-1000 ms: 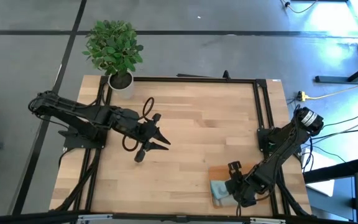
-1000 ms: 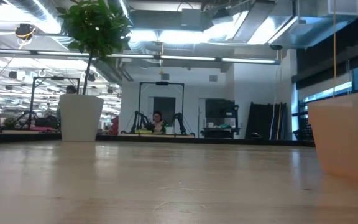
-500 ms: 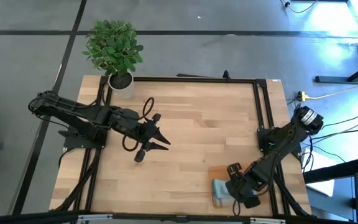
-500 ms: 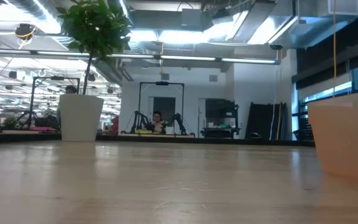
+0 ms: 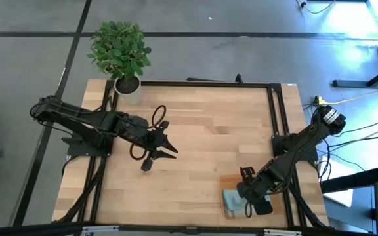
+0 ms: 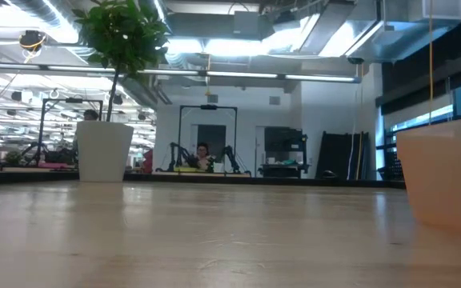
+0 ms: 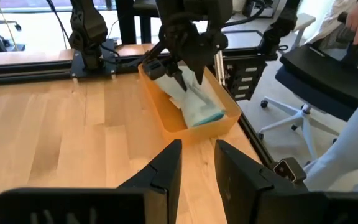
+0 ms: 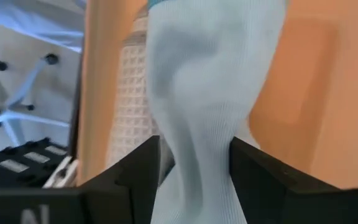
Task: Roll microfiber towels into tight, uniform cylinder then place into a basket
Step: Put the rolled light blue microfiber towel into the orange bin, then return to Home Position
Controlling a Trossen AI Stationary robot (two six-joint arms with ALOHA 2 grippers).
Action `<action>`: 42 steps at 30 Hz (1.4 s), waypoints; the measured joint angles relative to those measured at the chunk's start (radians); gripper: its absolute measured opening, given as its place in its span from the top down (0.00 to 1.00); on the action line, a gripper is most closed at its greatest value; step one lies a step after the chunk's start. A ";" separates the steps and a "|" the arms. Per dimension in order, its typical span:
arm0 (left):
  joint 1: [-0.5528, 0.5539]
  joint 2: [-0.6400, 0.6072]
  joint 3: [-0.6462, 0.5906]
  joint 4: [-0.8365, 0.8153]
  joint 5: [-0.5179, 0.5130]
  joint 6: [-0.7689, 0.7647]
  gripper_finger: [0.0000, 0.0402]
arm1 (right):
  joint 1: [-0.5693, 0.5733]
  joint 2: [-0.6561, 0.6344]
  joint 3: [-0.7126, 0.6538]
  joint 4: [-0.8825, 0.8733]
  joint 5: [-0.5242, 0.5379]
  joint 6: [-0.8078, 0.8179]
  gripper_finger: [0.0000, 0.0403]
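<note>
The right gripper (image 8: 194,177), jaws parted, is over the pale blue-grey microfiber towel (image 8: 207,81), which lies inside the shallow orange-brown basket (image 7: 166,118), long axis running straight ahead; the left gripper (image 7: 197,177), jaws parted, waits well apart.

Pale blue-grey towel (image 8: 197,93) lies bunched and crumpled beneath the right arm's open jaws, in the orange basket (image 7: 166,121). A paler, waffle-textured towel (image 8: 131,93) lies beside it inside. The basket sits on the counter directly under those jaws.
</note>
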 joint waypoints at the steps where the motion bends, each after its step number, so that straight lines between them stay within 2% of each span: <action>1: 0.000 0.000 0.000 0.000 0.000 0.000 0.79 | -0.003 -0.003 0.000 0.000 -0.019 0.000 0.54; 4: 0.000 0.000 0.000 0.000 0.000 0.004 0.79 | -0.007 -0.003 0.000 0.002 -0.049 0.000 0.54; 10: 0.000 0.000 0.000 0.001 0.000 0.050 0.79 | -0.015 0.034 0.000 0.050 -0.041 -0.053 0.54; 21: 0.000 0.000 0.000 0.003 0.000 0.051 0.79 | -0.056 0.070 -0.001 0.034 -0.033 -0.023 0.54; 27: 0.000 0.000 0.000 0.003 0.000 0.050 0.79 | -0.060 0.011 -0.001 0.031 0.042 0.024 0.54; 31: 0.000 0.000 0.000 0.005 0.000 0.033 0.79 | -0.060 -0.034 -0.001 0.031 0.043 0.029 0.54; 37: 0.000 0.000 0.000 0.013 0.000 -0.089 0.79 | -0.062 -0.105 0.028 -0.005 0.050 0.028 0.54; 42: 0.000 0.000 0.000 0.013 0.001 -0.164 0.79 | -0.079 -0.203 0.096 -0.091 0.195 0.015 0.54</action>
